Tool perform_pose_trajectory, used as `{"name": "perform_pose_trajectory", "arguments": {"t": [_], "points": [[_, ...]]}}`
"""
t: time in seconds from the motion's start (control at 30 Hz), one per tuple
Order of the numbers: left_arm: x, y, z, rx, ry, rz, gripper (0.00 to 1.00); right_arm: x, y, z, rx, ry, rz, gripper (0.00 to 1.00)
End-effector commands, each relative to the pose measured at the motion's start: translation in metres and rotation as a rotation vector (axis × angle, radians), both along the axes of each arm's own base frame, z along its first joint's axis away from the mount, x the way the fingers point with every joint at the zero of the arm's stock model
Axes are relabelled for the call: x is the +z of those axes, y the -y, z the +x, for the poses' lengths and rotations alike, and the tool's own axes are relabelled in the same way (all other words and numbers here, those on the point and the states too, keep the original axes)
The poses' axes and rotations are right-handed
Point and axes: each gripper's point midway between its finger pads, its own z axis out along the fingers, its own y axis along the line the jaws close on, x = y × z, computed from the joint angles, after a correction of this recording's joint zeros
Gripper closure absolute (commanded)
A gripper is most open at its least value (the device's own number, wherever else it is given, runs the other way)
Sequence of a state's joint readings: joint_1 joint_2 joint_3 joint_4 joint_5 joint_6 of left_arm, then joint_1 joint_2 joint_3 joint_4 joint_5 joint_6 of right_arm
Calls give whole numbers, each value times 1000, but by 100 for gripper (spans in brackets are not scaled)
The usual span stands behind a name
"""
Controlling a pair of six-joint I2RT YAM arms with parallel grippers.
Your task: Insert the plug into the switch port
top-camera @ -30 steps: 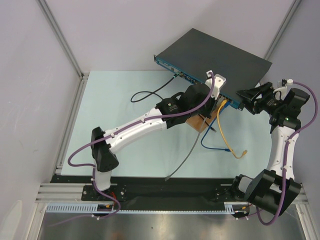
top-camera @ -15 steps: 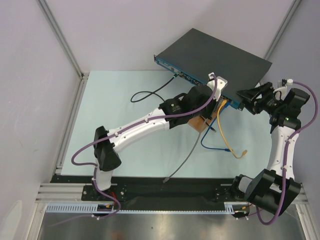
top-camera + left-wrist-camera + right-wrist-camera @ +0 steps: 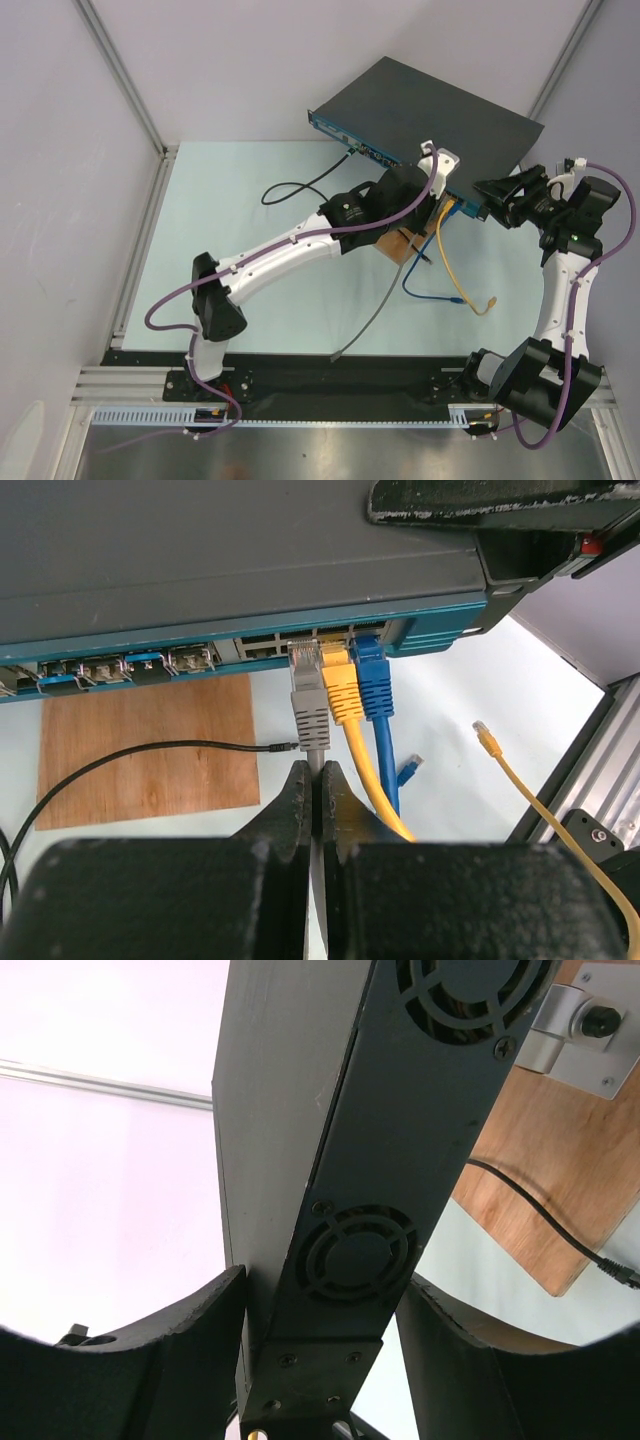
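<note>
The switch [image 3: 430,105], a flat dark grey box with a teal front [image 3: 100,662], is well above the back of the table. The grey plug [image 3: 309,695] sits with its tip in a port [image 3: 303,652], beside a yellow plug [image 3: 340,685] and a blue plug [image 3: 372,680]. My left gripper [image 3: 316,770] is shut on the grey cable [image 3: 380,300] just behind that plug; in the top view this gripper [image 3: 437,188] is at the switch's front. My right gripper [image 3: 482,198] straddles the switch's right end [image 3: 380,1160], its fingers [image 3: 180,1350] closing towards both flat faces.
A brown wooden board [image 3: 150,740] lies under the switch's front, with a thin black cable [image 3: 300,187] running across it. A yellow cable ends in a loose plug [image 3: 490,303] and a blue cable [image 3: 415,290] loops nearby. Aluminium rails [image 3: 140,250] edge the table.
My left wrist has pushed a little forward and right toward the switch front, carrying the grey cable. The right jaws have narrowed slightly on the switch's end.
</note>
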State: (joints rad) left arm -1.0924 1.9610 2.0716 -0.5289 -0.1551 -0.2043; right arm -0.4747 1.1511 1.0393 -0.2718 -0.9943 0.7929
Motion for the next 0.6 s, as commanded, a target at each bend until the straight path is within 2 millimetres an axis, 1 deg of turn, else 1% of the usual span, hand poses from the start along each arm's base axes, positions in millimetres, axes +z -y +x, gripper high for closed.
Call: {"name": "perform_pose_trajectory", "arguments": {"t": [0.0, 0.1, 0.27, 0.43, 0.57], "points": [[54, 10, 12, 4, 103, -131, 100, -19, 5, 1, -16, -40, -17, 40], [45, 12, 13, 3, 91, -113, 100, -18, 4, 1, -13, -37, -15, 41], [16, 13, 16, 10, 20, -73, 100, -16, 6, 0, -15, -33, -14, 43], [4, 5, 27, 39, 2, -57, 100, -16, 6, 0, -12, -32, -12, 44], [1, 4, 28, 41, -5, -48, 100, -16, 7, 1, -11, -30, -12, 45]]}}
